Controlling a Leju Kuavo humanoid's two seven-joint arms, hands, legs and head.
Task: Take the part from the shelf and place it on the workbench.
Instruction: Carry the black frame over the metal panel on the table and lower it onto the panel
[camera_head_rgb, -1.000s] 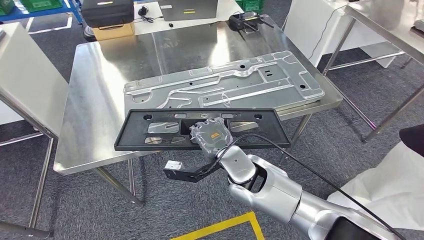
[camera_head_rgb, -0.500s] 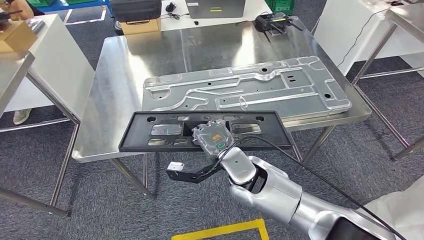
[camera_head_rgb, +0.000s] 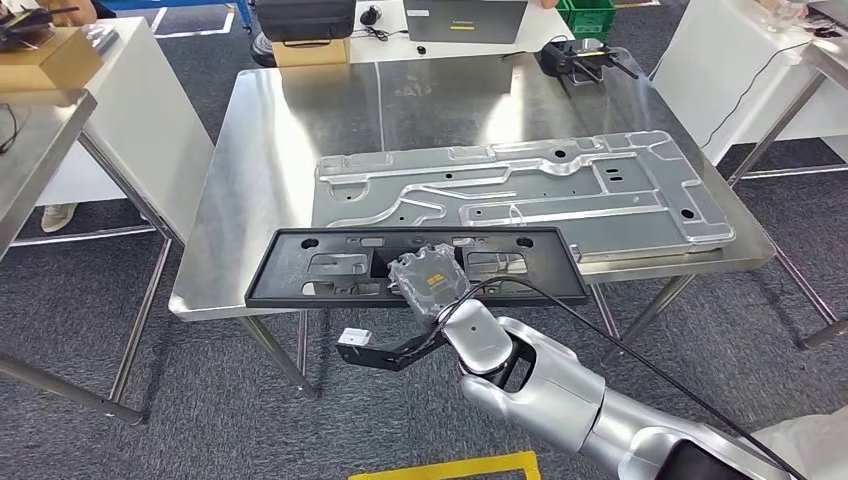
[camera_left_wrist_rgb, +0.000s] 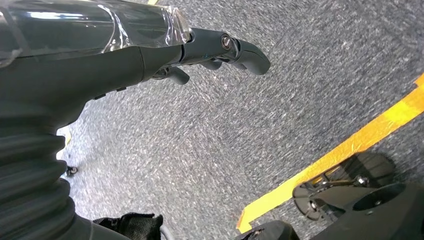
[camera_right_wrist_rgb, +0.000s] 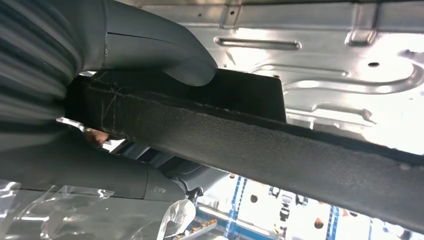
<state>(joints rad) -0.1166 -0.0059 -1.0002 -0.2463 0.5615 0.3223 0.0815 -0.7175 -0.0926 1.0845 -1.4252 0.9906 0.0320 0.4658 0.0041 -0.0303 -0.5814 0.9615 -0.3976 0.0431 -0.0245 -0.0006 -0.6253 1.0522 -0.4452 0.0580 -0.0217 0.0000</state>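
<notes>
Head view shows the whole scene shifted rightward versus earlier frames: the robot is repositioning, squaring up to the bench (camera_head_rgb: 250, 150). Right hand (camera_head_rgb: 432, 283) grips the part (camera_head_rgb: 330, 266), its far edge overlapping the bench. Left hand (camera_left_wrist_rgb: 150, 57) hangs over the floor, fingers open, holding nothing.

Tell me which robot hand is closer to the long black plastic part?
The right hand: it grips the black part at its near edge, in front of the table. The left hand hangs over the carpet, away from the part.
</notes>
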